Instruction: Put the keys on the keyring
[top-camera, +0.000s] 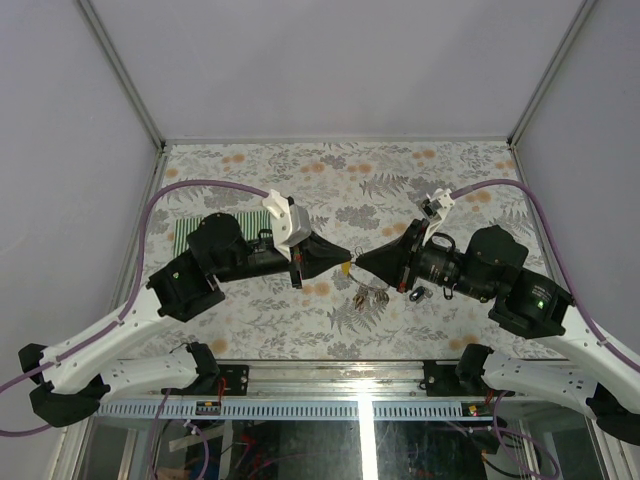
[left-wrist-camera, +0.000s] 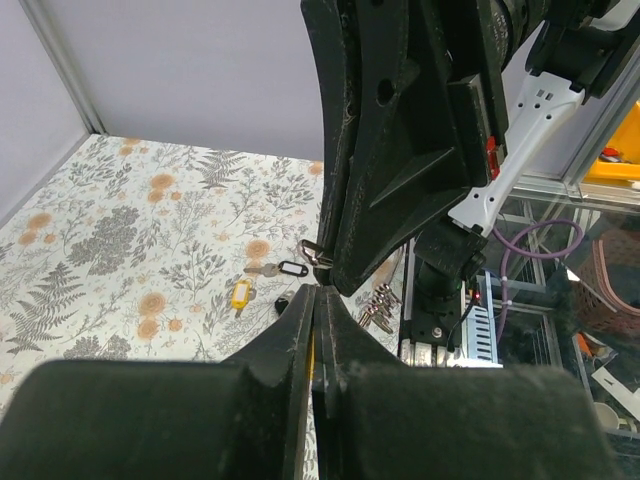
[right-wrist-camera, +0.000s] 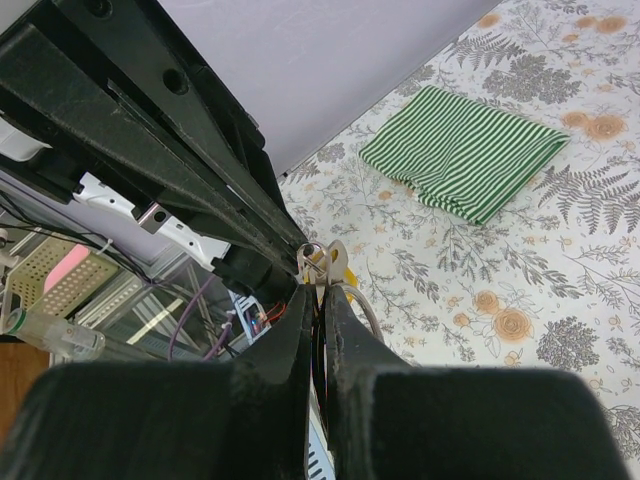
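Observation:
My left gripper (top-camera: 346, 262) and right gripper (top-camera: 360, 263) meet tip to tip above the table's middle. The left gripper (left-wrist-camera: 318, 292) is shut on a thin yellow tag, seen as a sliver between its jaws. The right gripper (right-wrist-camera: 318, 290) is shut on the keyring (right-wrist-camera: 362, 308), a thin silver wire loop curving along its finger. A silver key head (right-wrist-camera: 337, 260) and a small ring (right-wrist-camera: 311, 254) stick out of its tips. A bunch of keys (top-camera: 370, 295) hangs below from the keyring. A black-tagged key (left-wrist-camera: 280, 268) and a yellow-tagged key (left-wrist-camera: 240, 294) lie on the table.
A green striped cloth (top-camera: 195, 236) lies at the left behind the left arm; it also shows in the right wrist view (right-wrist-camera: 465, 150). A small black item (top-camera: 421, 293) lies under the right arm. Grey walls close in the floral table (top-camera: 330, 170).

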